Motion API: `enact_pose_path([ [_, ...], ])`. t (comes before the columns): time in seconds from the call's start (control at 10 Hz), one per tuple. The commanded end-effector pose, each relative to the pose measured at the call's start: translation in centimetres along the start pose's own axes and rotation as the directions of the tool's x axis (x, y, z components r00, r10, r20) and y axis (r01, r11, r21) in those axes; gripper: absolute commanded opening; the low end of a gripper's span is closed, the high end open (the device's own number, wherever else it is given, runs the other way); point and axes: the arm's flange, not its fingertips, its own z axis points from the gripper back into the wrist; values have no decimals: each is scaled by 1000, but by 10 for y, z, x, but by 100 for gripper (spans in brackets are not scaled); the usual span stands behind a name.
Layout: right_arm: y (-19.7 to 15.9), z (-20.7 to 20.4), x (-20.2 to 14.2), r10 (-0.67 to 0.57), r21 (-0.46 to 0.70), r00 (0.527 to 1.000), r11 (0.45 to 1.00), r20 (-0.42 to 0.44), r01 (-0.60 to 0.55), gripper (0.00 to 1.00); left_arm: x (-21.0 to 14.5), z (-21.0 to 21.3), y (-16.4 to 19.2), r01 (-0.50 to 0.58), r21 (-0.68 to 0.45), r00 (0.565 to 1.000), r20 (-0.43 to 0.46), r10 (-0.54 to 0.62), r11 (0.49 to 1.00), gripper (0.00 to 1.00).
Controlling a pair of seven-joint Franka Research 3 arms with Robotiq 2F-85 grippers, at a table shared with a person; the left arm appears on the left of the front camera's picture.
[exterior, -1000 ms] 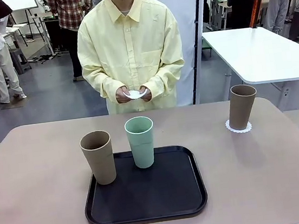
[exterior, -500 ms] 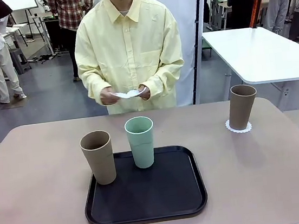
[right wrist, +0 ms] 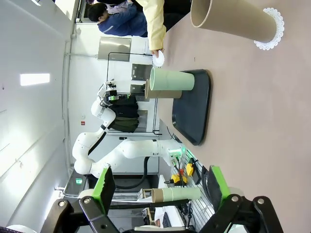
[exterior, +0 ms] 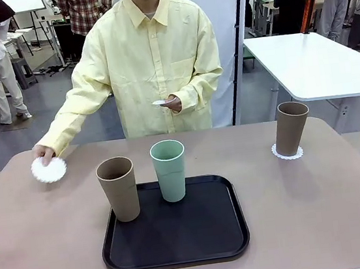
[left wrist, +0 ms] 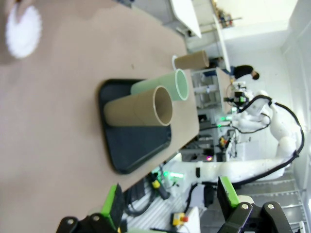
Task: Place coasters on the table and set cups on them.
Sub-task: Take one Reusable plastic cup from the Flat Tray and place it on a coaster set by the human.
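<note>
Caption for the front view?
Person's hand places a coaster on the table; one brown cup stands on another coaster; mint cup and second brown cup at the tray.

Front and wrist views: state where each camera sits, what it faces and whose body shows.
Front view: between the arms, facing the person across the table; their hand touches a coaster.
Left wrist view: behind the open left gripper, facing the tray.
Right wrist view: behind the open right gripper, facing the tray.
All share the mint-green cup.

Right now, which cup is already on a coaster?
The brown cup at the table's right, standing on a white coaster. The other brown cup and the green cup stand on the black tray, without coasters.
</note>
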Motion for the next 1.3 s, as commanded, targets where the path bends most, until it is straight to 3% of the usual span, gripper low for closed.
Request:
enact_pose_path([
  [0.0,-1,1,-1,-3,-3,1000,1000,-4,3,100,-1,1,0,12,-20,1000,8,-12,1000,100],
  [1.2,-1,1,-1,-3,-3,1000,1000,-4,3,100,-1,1,0,12,-20,1000,8,-12,1000,100],
])
